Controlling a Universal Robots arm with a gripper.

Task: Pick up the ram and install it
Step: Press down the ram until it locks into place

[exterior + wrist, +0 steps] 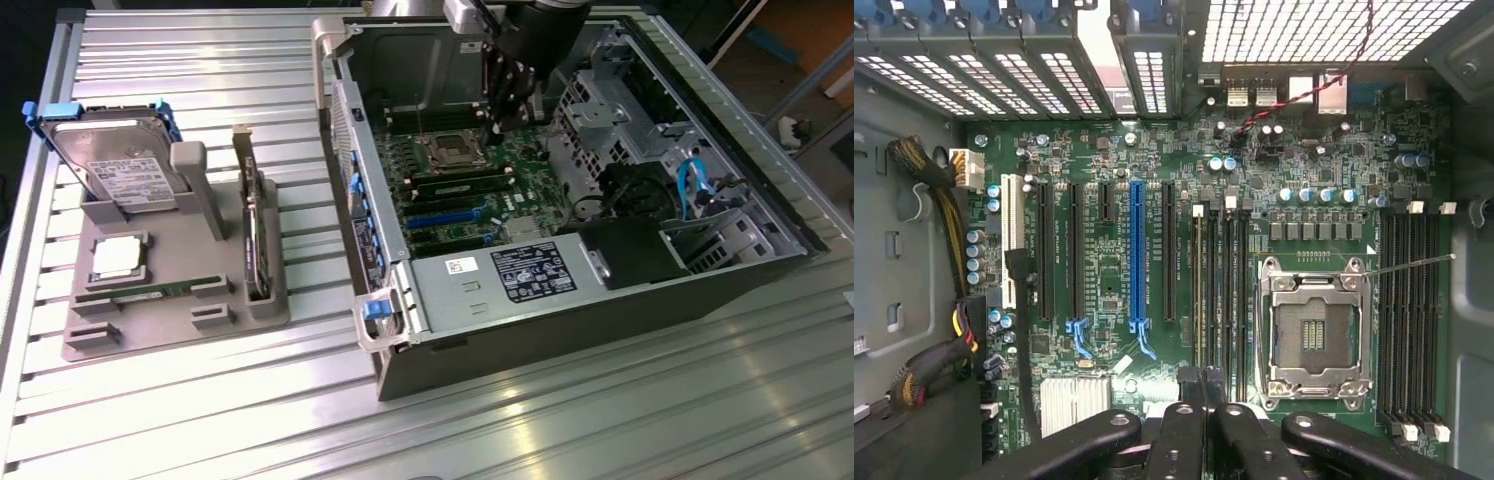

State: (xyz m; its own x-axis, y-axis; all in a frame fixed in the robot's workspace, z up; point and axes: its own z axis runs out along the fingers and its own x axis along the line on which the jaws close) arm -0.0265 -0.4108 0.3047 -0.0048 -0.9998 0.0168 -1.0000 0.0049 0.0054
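While the arm reaches down into the open computer case, the scene stands as follows.

Gripper point(497, 125): fingers pressed together, nothing pinched between them. In the exterior view it hangs over the motherboard point(467, 195), just beside the processor socket point(447, 150). In the wrist view the gripper point(1201, 385) has its closed tips over the end of the memory slots point(1219, 290).

Ram point(140, 291): narrow green stick lying on its long edge in a slot of the grey holder point(174, 330), near the holder's front edge. It is well apart from the gripper and not touched by it.

Grey holder: rests on the ribbed metal tabletop point(561, 430), toward the tabletop's edge on the exterior view's left.

Hard drive point(114, 165): stands tilted at the holder's back, in a blue frame.

Processor chip point(118, 257): small silver square lying flat on the holder, between the hard drive and the ram.

Expansion card point(251, 230): stands on edge along the side of the holder that faces the case.

Computer case point(561, 330): lies on its side with the side panel off, filling the middle of the tabletop, just beside the holder.

Motherboard point(1104, 180): green and fully exposed in the wrist view, with a blue expansion slot point(1136, 260) among the black ones.

Processor socket point(1314, 330): metal frame, set between two banks of memory slots.
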